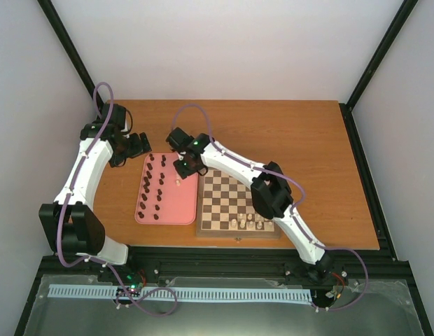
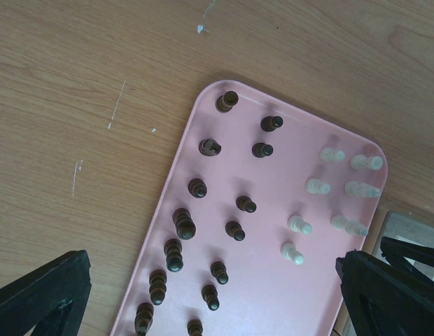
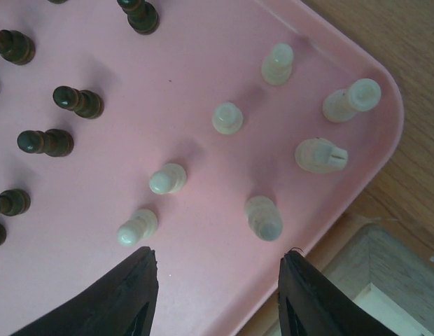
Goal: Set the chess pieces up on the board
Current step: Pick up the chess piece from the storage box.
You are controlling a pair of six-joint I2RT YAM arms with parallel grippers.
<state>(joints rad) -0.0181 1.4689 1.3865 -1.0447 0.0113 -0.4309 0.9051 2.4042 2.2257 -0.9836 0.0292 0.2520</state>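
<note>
Right claw (image 3: 218, 280): jaws apart, empty, poised above cream chess pieces (image 3: 168, 178) at the tray corner.
Left claw (image 2: 211, 280): spread wide, empty, over dark pieces (image 2: 183, 224).
Pink tray (image 1: 183, 213): on counter (image 1: 294, 133), just beside board (image 1: 227, 192); most pieces here.
Board, near row: a few cream pieces (image 1: 248, 222) placed.
Handling: probably light, rigid, smooth, easily toppled; best pinched at the upper stem, from straight above.

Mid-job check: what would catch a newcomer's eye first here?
The pink tray, left of the board, holds rows of dark pieces and a cluster of white pieces at its far right corner. The right end effector hovers open over them. More white pieces stand on the board's near row.
</note>
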